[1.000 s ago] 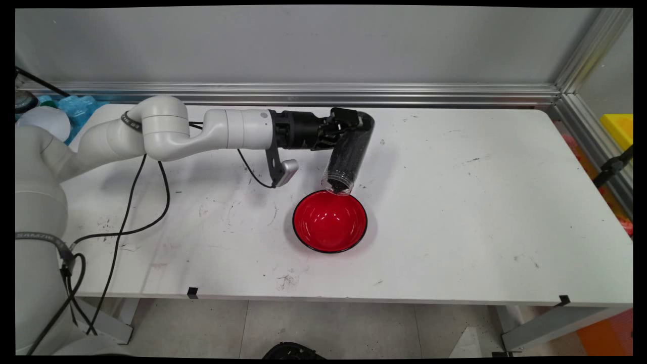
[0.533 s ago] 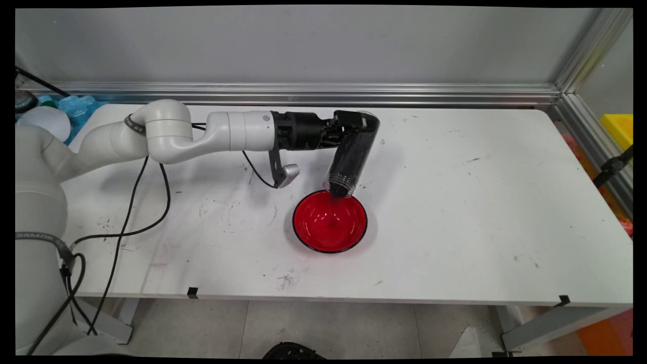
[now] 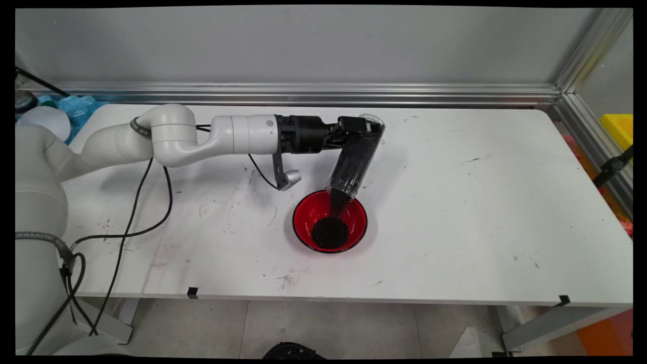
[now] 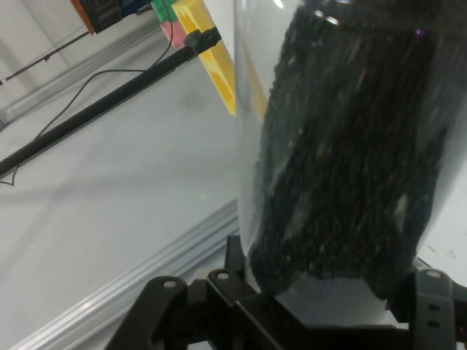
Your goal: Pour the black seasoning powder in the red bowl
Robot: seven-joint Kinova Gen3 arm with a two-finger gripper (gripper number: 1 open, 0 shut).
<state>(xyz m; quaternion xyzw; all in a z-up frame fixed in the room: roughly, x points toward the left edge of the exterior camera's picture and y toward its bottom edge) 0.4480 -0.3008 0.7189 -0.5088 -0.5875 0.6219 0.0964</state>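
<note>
Here the hand (image 3: pixel 365 129) grips a clear jar (image 3: pixel 354 159) tilted mouth-down over the red bowl (image 3: pixel 349 215), dark grains (image 3: pixel 329 232) heaped inside; bare surface (image 3: pixel 480 202) lies right of the bowl.

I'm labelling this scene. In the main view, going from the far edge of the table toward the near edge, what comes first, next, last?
End effector gripping the jar's base → jar slanting down → red bowl holding dark grains.
</note>
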